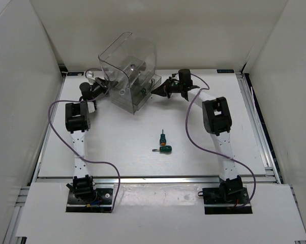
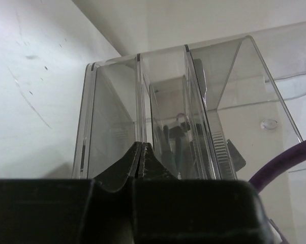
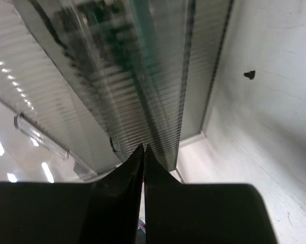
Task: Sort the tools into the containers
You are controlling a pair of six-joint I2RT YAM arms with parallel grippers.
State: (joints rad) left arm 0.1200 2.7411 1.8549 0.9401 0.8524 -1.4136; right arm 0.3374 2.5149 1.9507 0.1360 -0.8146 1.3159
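The containers are clear drawers in a tall transparent organiser (image 1: 126, 66) at the back of the table, which looks tilted. My left gripper (image 1: 104, 86) is shut with its tips against the organiser's left side (image 2: 112, 117), nothing between the fingers (image 2: 141, 146). My right gripper (image 1: 156, 91) is shut too, its tips (image 3: 144, 148) at a ribbed drawer face (image 3: 117, 86) on the organiser's right. Dark tools (image 2: 171, 140) show dimly through the drawers, and a green blur (image 3: 138, 30) lies behind the ribbed plastic. Two green-handled screwdrivers (image 1: 163, 138) (image 1: 163, 149) lie mid-table, far from both grippers.
White walls (image 1: 21, 86) close in the table on the left, back and right. Purple cables (image 1: 193, 132) loop off both arms over the tabletop. A metal rail (image 1: 153, 179) runs along the near edge in front of the arm bases.
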